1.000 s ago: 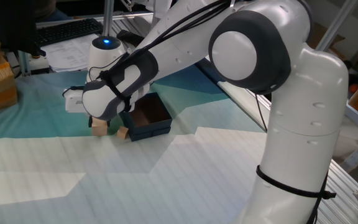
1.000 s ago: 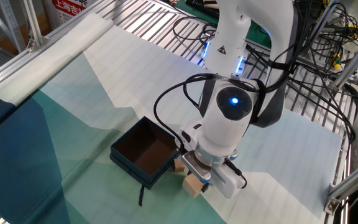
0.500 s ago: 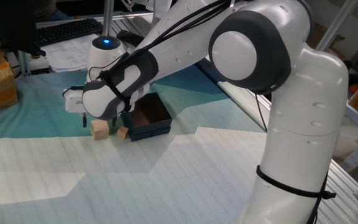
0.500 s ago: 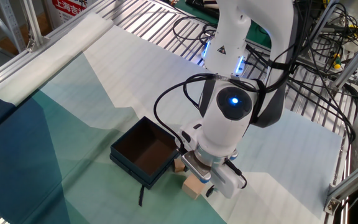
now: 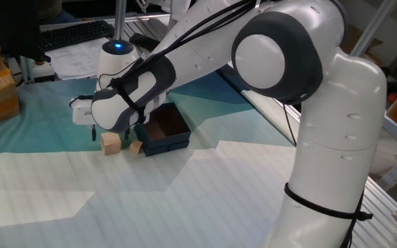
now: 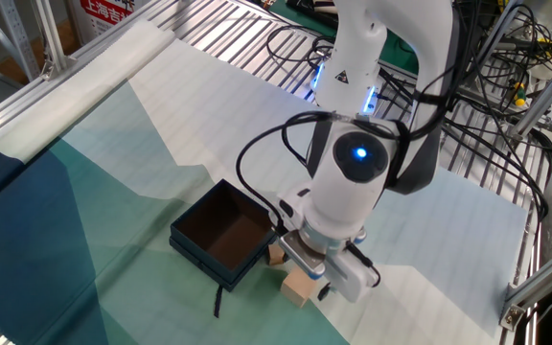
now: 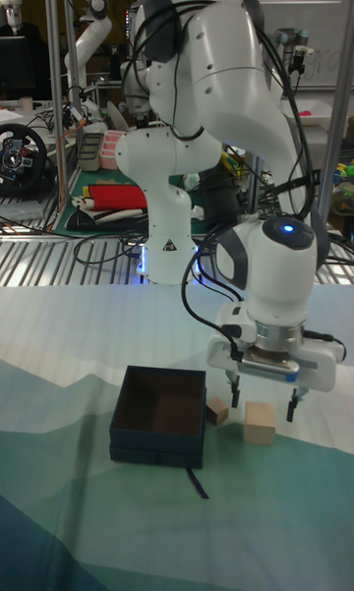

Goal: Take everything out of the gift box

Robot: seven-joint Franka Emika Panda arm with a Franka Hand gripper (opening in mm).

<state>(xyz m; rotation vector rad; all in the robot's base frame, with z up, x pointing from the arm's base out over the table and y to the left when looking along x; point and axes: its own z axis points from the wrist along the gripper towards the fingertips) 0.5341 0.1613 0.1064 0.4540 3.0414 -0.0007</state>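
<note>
Gripper (image 7: 263, 402) hangs with jaws spread wide just above the larger wooden cube (image 7: 260, 423) at centre frame, the smaller block (image 7: 217, 412) touching the empty gift box (image 7: 157, 432) to its left, both blocks on the table.

The gift box (image 7: 157, 416) is square, dark navy-blue with low walls and a dark brown interior, open and empty, at lower left of the tall fixed view. The larger wooden cube (image 7: 260, 422) rests on the table right of the box. The smaller wooden block (image 7: 216, 411) lies between them, just beside the box wall.
</note>
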